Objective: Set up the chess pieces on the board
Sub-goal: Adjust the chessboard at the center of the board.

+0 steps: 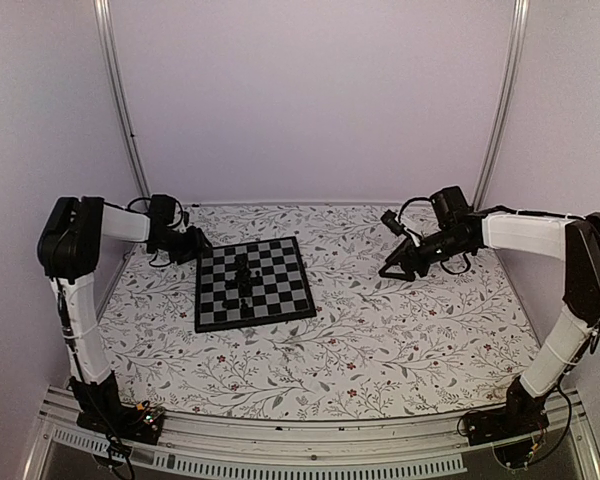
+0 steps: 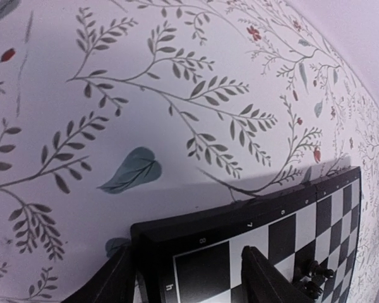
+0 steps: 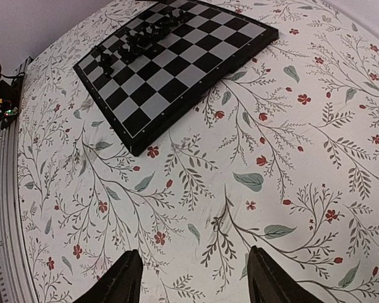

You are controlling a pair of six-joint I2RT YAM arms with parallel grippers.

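The board (image 1: 280,300), black and light grey squares, lies left of centre on the floral cover. Several tiny black chess pieces (image 1: 243,278) stand bunched near its middle; they also show in the right wrist view (image 3: 139,41) and at the left wrist view's lower right (image 2: 312,274). My left gripper (image 1: 195,245) is low at the board's far left corner (image 2: 240,214), open (image 2: 189,281), one finger outside the edge and the other over the squares. My right gripper (image 1: 390,270) hovers to the right of the board (image 3: 177,76), open (image 3: 192,278) over bare cover.
The floral table cover (image 1: 380,340) spreads around the board. A metal rail (image 1: 310,440) with both arm bases runs along the near edge. White walls and two slanted frame posts (image 1: 125,110) close the back and sides.
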